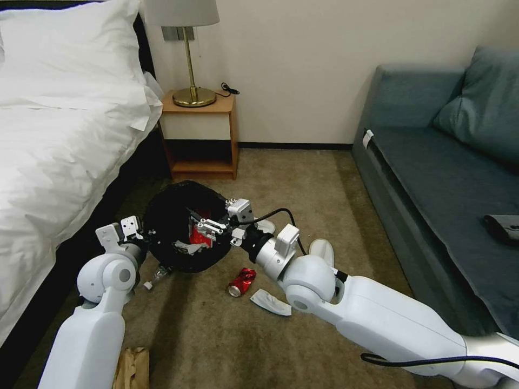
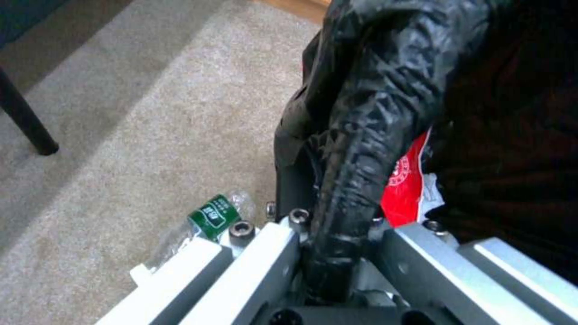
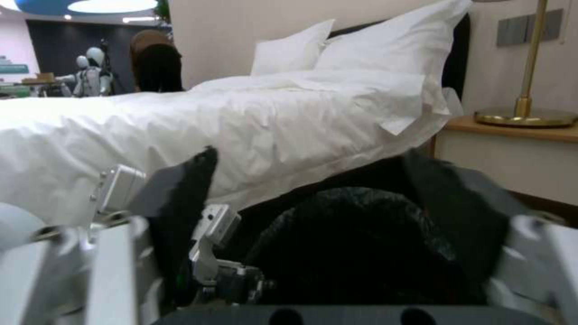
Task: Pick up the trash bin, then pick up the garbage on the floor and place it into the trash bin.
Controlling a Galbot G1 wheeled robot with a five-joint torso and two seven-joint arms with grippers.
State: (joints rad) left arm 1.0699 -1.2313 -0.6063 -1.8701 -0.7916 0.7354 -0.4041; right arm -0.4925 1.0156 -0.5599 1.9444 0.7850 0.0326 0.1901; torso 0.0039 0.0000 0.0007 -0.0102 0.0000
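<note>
The trash bin, lined with a crinkled black bag, hangs tilted just off the carpet beside the bed. My left gripper is shut on its left rim. My right gripper hovers open over the bin's mouth, fingers wide apart with nothing between them. A red-and-white wrapper and white paper lie inside the bin. On the floor lie a crushed red can, a flat white slipper, a second slipper, a green-labelled bottle under the bin, and a brown paper bag.
A white bed runs along the left. A wooden nightstand with a brass lamp stands behind the bin. A grey-blue sofa fills the right side. Open carpet lies between bin and sofa.
</note>
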